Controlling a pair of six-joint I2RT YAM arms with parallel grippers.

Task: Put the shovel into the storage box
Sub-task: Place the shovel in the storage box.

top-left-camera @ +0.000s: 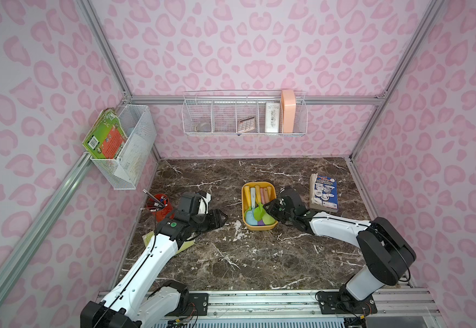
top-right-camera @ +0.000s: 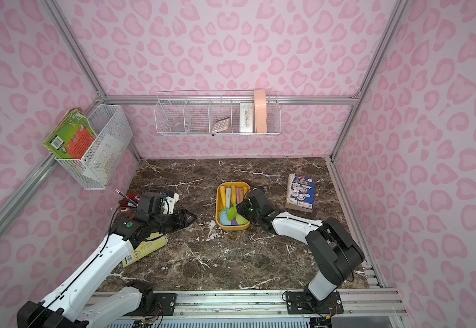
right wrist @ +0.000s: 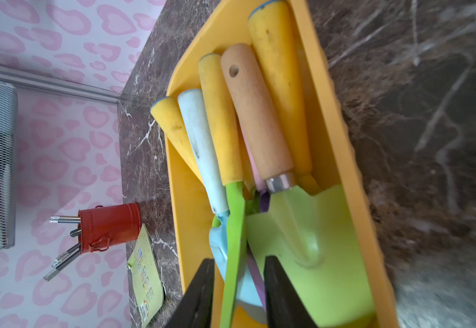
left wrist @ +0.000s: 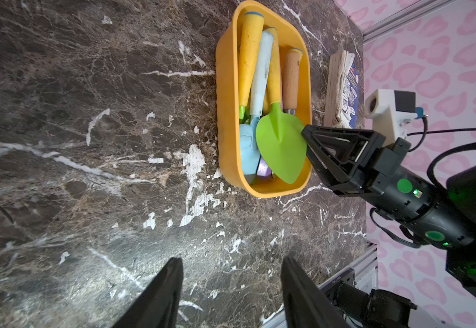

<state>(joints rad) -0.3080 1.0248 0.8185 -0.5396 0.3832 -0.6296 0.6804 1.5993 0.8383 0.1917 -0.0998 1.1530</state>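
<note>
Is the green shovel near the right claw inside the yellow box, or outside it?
Inside. The green shovel lies within the storage box walls, resting over the blue shovel.

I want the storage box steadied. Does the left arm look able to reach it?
Probably yes: the left claw is open, facing the storage box across bare marble; the right claw is at its opposite side.

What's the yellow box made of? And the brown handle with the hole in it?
The storage box looks like plastic: one even yellow-orange colour, smooth walls, rounded moulded corners and a soft sheen. The brown handle looks like bare wood: matte and faintly grained, with a drilled hole near its end. The shiny silver collar where it meets the blade is probably metal.
</note>
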